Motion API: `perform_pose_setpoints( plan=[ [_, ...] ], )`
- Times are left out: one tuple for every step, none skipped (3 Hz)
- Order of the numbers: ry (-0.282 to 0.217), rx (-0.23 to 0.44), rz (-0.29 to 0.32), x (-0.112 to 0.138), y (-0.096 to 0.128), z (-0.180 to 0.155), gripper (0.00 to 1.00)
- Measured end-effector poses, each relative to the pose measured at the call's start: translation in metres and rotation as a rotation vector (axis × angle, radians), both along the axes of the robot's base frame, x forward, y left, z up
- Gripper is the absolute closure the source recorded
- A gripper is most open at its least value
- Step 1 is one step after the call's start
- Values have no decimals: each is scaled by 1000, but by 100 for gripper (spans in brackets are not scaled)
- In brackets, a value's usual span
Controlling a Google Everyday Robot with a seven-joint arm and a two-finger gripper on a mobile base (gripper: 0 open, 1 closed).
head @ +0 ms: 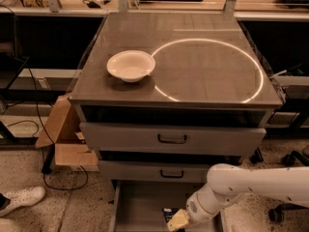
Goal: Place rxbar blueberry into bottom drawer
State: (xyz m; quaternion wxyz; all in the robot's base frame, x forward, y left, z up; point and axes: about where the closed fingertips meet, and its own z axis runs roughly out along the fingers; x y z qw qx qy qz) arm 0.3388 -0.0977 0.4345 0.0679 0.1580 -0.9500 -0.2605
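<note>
Robot gripper (177, 220) hangs in the open grey bottom drawer (137, 204)
Its hold on the light, slick, dark-blue-wrapped rxbar blueberry (168, 212) cannot be told; likely best pinched across the long edges.

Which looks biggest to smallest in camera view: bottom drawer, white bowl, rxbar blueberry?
1. bottom drawer, though the frame edge cuts it off.
2. white bowl.
3. rxbar blueberry, partly hidden by the gripper down in the drawer.

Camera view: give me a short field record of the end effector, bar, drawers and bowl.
end effector: low inside the bottom drawer, at the frame's lower edge
rxbar blueberry: within the drawer opening, right beside the end effector; held or lying loose, cannot tell
bottom drawer: pulled open
upper drawers: both shut
white bowl: on the cabinet top, left side
</note>
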Motion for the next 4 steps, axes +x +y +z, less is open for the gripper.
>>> perform_pose_setpoints(
  plan=[
    [16, 17, -78, 3, -3, -26, 100],
    [28, 42, -137, 16, 16, -64, 100],
    [28, 42, -138, 16, 16, -64, 100],
    [53, 33, -218, 15, 24, -104, 100]
  ],
)
